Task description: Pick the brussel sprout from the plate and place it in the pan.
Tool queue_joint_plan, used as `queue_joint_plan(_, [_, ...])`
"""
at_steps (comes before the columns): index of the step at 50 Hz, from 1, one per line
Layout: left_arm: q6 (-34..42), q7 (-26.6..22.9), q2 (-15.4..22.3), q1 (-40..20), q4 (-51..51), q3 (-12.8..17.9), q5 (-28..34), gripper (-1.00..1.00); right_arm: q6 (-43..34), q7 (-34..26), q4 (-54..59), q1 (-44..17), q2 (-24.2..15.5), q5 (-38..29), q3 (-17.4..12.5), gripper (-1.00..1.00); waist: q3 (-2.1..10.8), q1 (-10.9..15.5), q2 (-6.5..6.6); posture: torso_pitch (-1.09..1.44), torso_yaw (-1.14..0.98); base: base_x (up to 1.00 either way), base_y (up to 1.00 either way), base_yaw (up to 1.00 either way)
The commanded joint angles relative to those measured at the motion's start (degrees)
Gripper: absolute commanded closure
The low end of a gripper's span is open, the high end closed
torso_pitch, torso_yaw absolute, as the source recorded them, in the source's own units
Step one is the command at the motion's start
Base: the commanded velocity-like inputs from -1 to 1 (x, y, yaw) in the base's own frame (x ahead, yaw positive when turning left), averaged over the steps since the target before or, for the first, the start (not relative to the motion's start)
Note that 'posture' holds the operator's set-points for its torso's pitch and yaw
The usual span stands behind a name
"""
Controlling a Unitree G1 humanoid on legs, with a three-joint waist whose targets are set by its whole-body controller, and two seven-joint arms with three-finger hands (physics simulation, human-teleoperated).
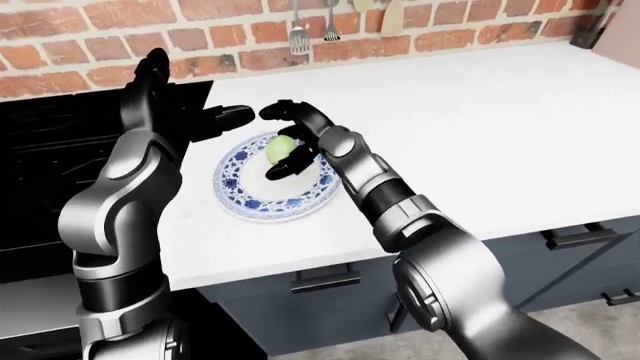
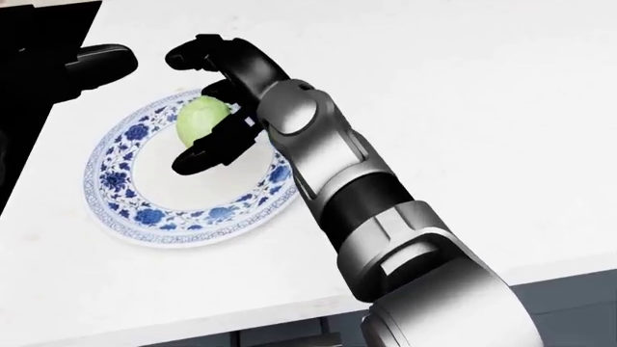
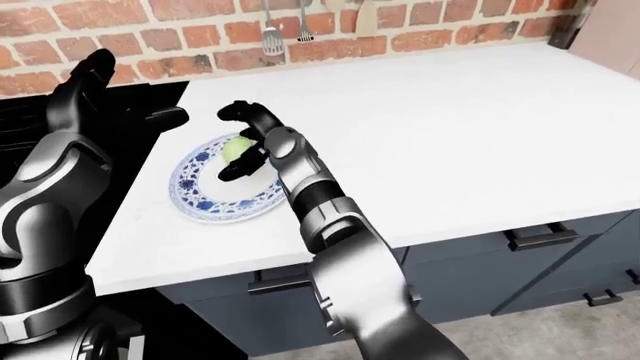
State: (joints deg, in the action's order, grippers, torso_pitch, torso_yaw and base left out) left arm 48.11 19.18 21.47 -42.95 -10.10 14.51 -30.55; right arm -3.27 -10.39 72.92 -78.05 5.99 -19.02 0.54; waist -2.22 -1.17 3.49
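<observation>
Brussel sprout [image 2: 200, 121] sits on the blue-patterned plate [image 2: 125, 202], upper part of the dish, upper left of the head view. Plate rests on the white bench [image 2: 463, 94] close to its left edge, beside the black stove area [image 1: 40, 150].

Right hand [image 2: 210, 108] is draped over the sprout: one finger arcs above it at the top, another dark finger [image 2: 207, 153] lies just below it across the plate. Fingers stand about the sprout, not clamped; looks spread, contact on the right side of the sprout likely but cannot tell if it's firm.

Left hand [image 1: 185, 120] hangs over the bench edge at upper left of the left-eye view, fingers extended, holding nothing.

Pan not visible in any view; presumably on the stove side to the left.

Risks, as judgement:
- Sprout is round and smooth; closing from one side could roll it off toward the plate's left rim or squirt it out.
- Lower finger pressing on the plate may tip or slide the dish toward the nearby bench edge.
- Shallow three-finger pinch may drop it mid-carry.
- Left arm stands in the likely path to the stove; collision possible.
</observation>
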Motion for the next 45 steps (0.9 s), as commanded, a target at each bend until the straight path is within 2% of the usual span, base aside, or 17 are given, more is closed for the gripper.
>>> queue_joint_plan(1, [-1.5, 0.0, 0.8, -1.9, -1.9, 0.7, -0.1, -1.0, 2.2, 1.1, -2.3, -2.2, -0.4, -0.5, -0.2, -0.45, 1.82, -0.1, 0.39, 0.0, 0.0, 0.0, 0.0, 0.0])
queue_joint_plan(4, [-1.7, 0.0, 0.8, -2.1, -1.5, 0.6, 0.1, -1.0, 2.7, 2.0, -2.0, -1.9, -0.3, -1.3, -0.1, -0.47, 1.77, 0.0, 0.35, 0.0, 0.0, 0.0, 0.0, 0.0])
queue_joint_plan(18, [-1.6, -0.2, 0.9, -2.3, -1.4, 0.7, 0.1, -1.0, 3.1, 2.3, -1.8, -2.0, 0.2, -2.0, -0.4, -0.25, 1.8, 0.0, 0.33, 0.0, 0.0, 0.0, 0.0, 0.0])
queue_joint_plan(21, [-1.9, -0.3, 0.9, -2.3, -1.0, 0.7, 0.1, -1.0, 3.1, 2.1, -1.8, -1.9, 0.4, -2.2, -0.3, -0.28, 1.78, 0.0, 0.31, 0.0, 0.0, 0.0, 0.0, 0.0])
queue_joint_plan(30, [-1.7, -0.1, 1.0, -2.5, -1.0, 0.7, -0.1, -1.0, 3.0, 1.9, -1.7, -1.6, 0.5, -2.7, -0.3, -0.18, 1.81, 0.0, 0.35, 0.0, 0.0, 0.0, 0.0, 0.0])
queue_joint_plan(32, [-1.8, -0.1, 1.0, -2.4, -0.9, 0.7, -0.1, -1.0, 3.1, 2.0, -1.7, -1.6, 0.5, -2.7, -0.3, -0.15, 1.84, 0.0, 0.36, 0.0, 0.0, 0.0, 0.0, 0.0])
queue_joint_plan(34, [-2.1, -0.3, 1.0, -2.2, -0.8, 0.6, 0.0, -1.0, 3.1, 2.2, -1.8, -1.5, 0.6, -2.7, -0.3, 0.06, 1.84, 0.0, 0.36, 0.0, 0.0, 0.0, 0.0, 0.0])
queue_joint_plan(45, [-1.4, 0.1, 0.9, -2.2, -1.6, 0.7, -0.2, -1.0, 3.8, 2.9, -1.4, -0.8, 0.9, -3.9, 0.2, 0.06, 1.95, 0.0, 0.4, 0.0, 0.0, 0.0, 0.0, 0.0])
